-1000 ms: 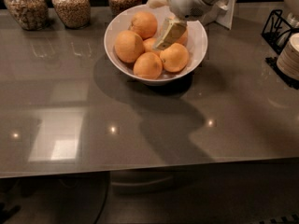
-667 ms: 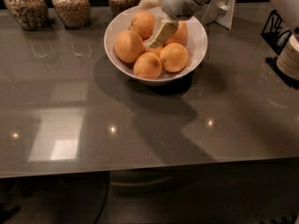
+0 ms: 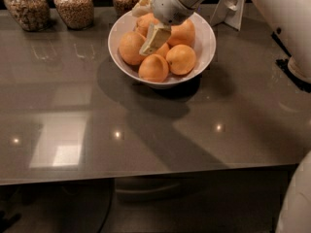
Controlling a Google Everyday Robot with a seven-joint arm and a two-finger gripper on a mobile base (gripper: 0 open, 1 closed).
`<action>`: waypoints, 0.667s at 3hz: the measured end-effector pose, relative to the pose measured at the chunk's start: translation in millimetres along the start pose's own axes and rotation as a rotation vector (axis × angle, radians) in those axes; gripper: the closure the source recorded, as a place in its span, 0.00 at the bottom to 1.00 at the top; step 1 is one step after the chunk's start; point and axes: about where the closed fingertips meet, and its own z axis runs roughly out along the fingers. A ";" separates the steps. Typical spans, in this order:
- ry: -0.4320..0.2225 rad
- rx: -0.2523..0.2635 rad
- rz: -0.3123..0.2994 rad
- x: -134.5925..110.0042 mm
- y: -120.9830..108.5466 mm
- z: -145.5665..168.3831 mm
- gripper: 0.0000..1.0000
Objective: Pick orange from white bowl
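The end effector (image 3: 145, 30) has slid left over the white bowl (image 3: 206, 42). It is spread wide around the orange (image 3: 146, 21) at the bowl's back left (no squeeze yet), so the grab looks close. Glass jars (image 3: 73, 6) stand behind the bowl on the table (image 3: 146, 130).

gripper (image 3: 145, 29) over oranges (image 3: 181, 58) in white bowl (image 3: 207, 45)

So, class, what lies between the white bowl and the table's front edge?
In the camera view, only bare grey tabletop; the gripper hangs in the white bowl among the oranges.
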 end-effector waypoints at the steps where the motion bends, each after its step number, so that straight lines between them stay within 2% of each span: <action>1: 0.009 -0.033 -0.007 -0.7 0.7 16.5 0.26; 2: 0.020 -0.062 -0.008 1.6 1.2 30.5 0.27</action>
